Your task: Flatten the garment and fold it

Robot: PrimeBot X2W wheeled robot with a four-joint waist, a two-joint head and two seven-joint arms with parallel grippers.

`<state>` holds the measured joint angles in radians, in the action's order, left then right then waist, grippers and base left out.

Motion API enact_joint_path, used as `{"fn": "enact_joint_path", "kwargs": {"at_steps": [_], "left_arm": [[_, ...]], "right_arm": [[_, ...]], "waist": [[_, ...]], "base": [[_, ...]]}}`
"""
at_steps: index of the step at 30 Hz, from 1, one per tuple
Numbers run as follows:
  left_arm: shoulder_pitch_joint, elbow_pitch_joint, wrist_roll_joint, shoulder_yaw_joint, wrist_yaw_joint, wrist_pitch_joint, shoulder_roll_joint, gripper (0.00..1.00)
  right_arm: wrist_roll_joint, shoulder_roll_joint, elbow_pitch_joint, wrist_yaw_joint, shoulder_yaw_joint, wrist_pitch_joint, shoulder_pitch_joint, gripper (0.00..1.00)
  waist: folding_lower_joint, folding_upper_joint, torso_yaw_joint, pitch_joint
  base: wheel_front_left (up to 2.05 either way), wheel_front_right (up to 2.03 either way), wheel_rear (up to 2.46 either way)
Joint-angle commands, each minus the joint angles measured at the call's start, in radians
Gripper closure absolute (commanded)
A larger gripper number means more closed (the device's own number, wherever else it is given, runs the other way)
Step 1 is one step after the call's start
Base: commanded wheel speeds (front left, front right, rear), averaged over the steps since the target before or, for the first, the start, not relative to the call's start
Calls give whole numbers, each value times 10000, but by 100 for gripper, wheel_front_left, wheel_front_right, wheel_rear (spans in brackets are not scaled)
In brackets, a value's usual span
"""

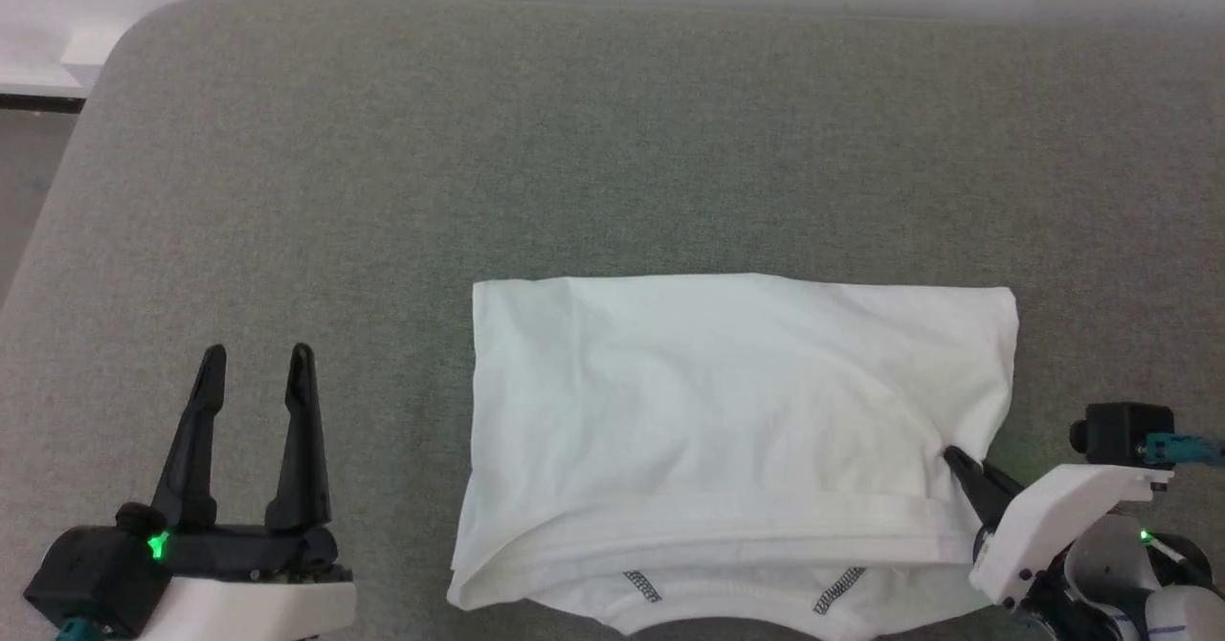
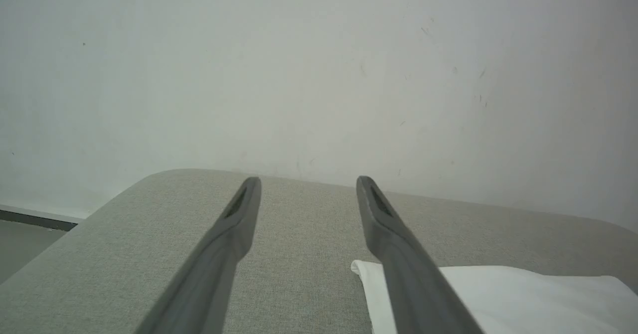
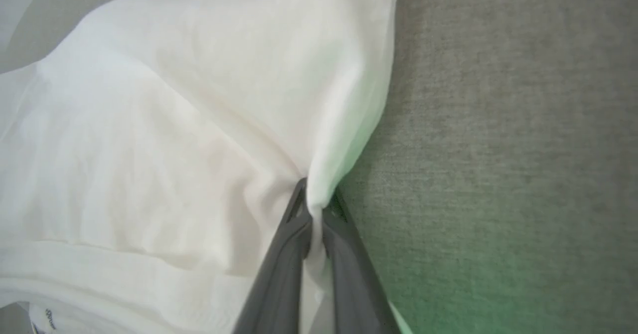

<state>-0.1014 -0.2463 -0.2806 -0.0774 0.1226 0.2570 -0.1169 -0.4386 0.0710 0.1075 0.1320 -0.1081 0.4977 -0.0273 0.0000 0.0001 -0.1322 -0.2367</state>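
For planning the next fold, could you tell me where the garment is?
In the head view the garment lies folded on the grey surface, right of centre, its right edge pinched by the right gripper.

The left gripper [image 1: 259, 349], two long dark fingers on a black base and a white wrist shell [image 1: 258, 612], sits low on the left. Its fingers point up the head view, spread wide with nothing between them. The right gripper [image 1: 957, 461], on a white angled wrist housing [image 1: 1048, 517], reaches up and leftward from the lower right. Its fingertips are pressed together, pinching the edge of the white thin-fabric garment [image 3: 174, 124].
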Motion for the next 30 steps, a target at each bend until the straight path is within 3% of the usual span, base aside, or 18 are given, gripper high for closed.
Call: {"fn": "enact_joint_path", "kwargs": {"at_steps": [1,8,18,22,30], "left_arm": [[-37,18,31,-42,65,47,8,0],[-62,-6,-14,30,77,47,-21,0],[-13,58,-110,109,79,47,-104,0],[-32,107,-153,155,79,47,-83,0],[26,196,-216,297,80,47,-29,0]], "right_arm": [[91,-85,206,-13,14,-15,-97,100],[342,223,88,-13,-1419,-474,-753,100],[1084,737,-462,-13,-3650,-203,-731,100],[1032,581,-998,-13,-3331,-2,-724,100],[373,201,-2630,-13,-1025,944,-667,100]], "waist": [[0,-1,84,71],[0,-1,366,60],[0,-1,566,25],[0,-1,628,76],[0,-1,659,139]], "base": [[0,0,0],[0,0,0],[0,0,0],[0,0,0],[0,0,0]]}}
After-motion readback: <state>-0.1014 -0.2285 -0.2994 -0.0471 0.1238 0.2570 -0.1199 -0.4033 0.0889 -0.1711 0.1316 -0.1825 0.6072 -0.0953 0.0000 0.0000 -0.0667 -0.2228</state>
